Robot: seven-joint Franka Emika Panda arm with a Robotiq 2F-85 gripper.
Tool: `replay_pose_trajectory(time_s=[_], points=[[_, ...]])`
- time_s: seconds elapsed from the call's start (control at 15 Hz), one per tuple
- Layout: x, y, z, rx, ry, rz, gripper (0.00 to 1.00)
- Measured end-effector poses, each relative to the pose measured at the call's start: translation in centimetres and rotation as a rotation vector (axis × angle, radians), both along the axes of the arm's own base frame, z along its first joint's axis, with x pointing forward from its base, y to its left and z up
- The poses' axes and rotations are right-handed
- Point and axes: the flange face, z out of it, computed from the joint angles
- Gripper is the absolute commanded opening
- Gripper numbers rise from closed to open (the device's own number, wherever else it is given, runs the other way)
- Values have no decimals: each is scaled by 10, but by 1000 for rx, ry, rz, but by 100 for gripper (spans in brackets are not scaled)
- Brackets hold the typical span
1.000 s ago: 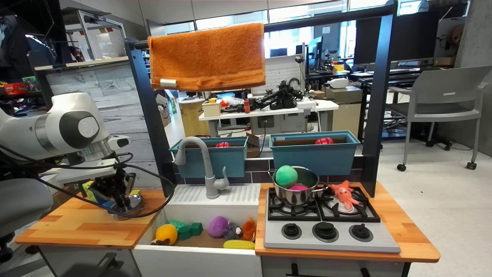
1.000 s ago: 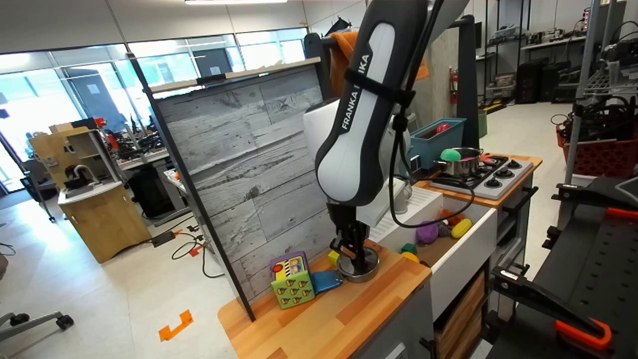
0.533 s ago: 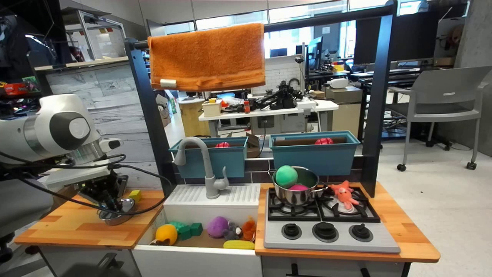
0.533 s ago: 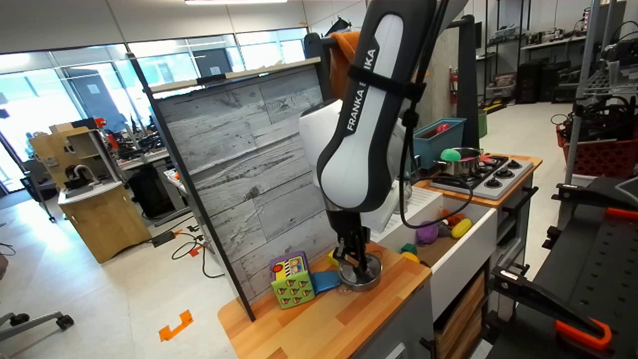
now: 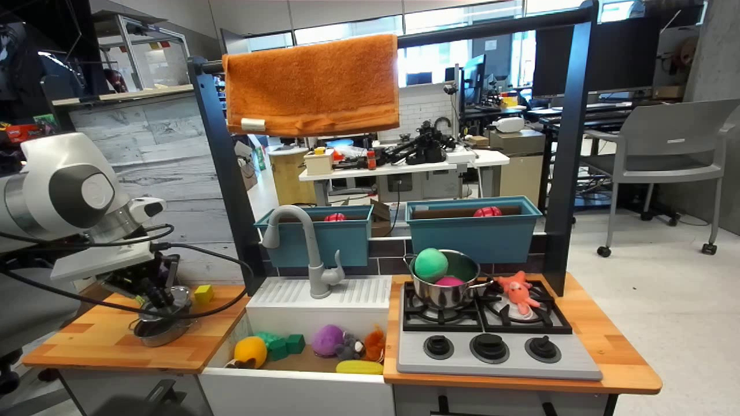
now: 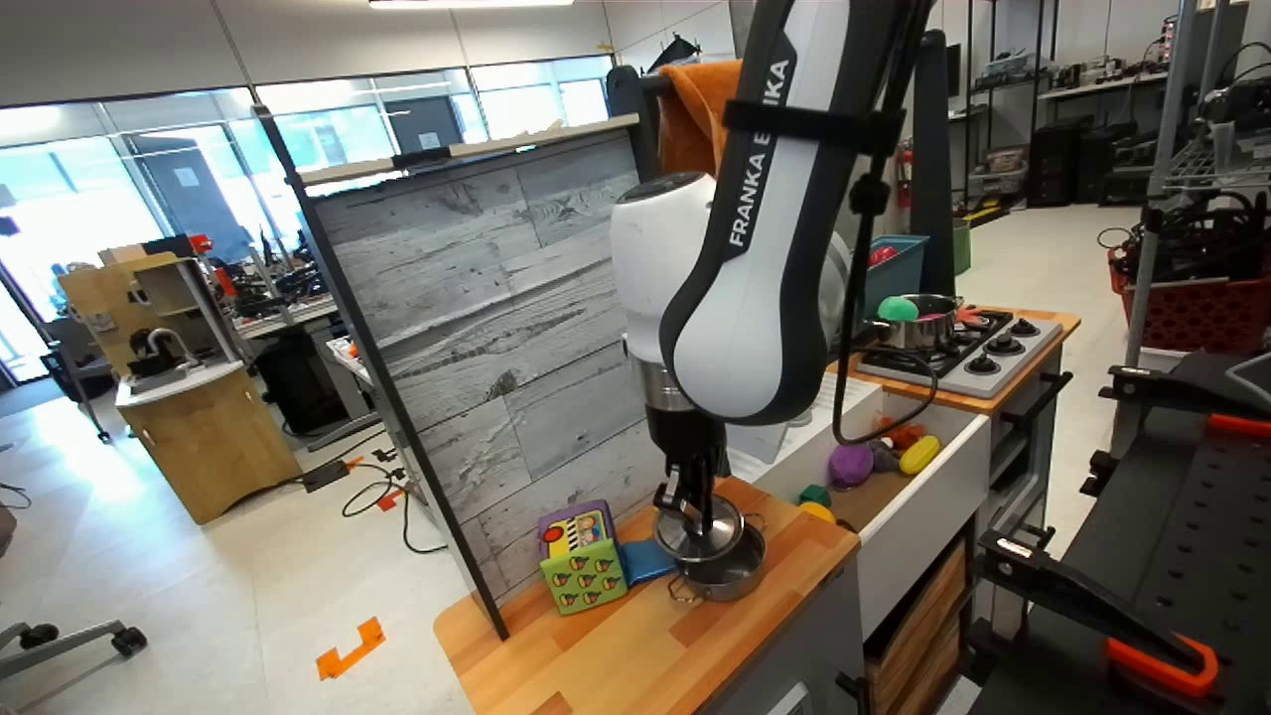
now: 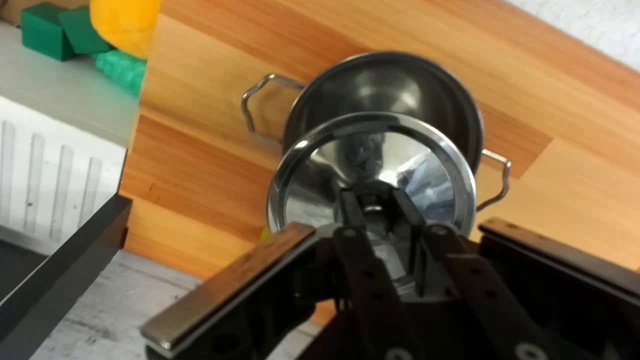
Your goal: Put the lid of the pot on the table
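One shiny round lid [image 7: 372,155] hangs in the centre of the wrist view, its dark knob [image 7: 372,189] pinched by the gripper [image 7: 374,196], whose jaws stand nearly together. Over the silver two-handled pot [image 7: 390,82], it hides the lower part of the opening in that frame and leaves the upper part showing; whether the two touch, I can't tell. The pot sits on the wooden table [image 7: 205,170]. A yellow block [image 5: 203,294] rests near them at the left of an exterior view. Further right there, a purple toy [image 5: 328,340] lies in the white sink [image 5: 295,390], bottom centre, and a silver pan [image 5: 442,296] holding a green ball [image 5: 430,265] stands on the stove [image 5: 461,349]. An orange towel [image 5: 312,86] hangs at upper centre.
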Motion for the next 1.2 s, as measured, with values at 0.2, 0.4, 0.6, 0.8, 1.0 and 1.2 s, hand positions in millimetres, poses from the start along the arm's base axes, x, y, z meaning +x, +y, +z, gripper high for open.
replay_pose_trajectory(time_s=[0.2,0.4,0.6,0.8,1.0,1.2], points=[[15,-20,22,8,-71,-33,5],[25,-45,31,4,-92,-76,5],[30,-71,30,3,-88,-121,5],[33,-92,26,2,-64,-169,5],[37,-103,20,2,-20,-211,5],[41,-106,12,-6,20,-230,5]])
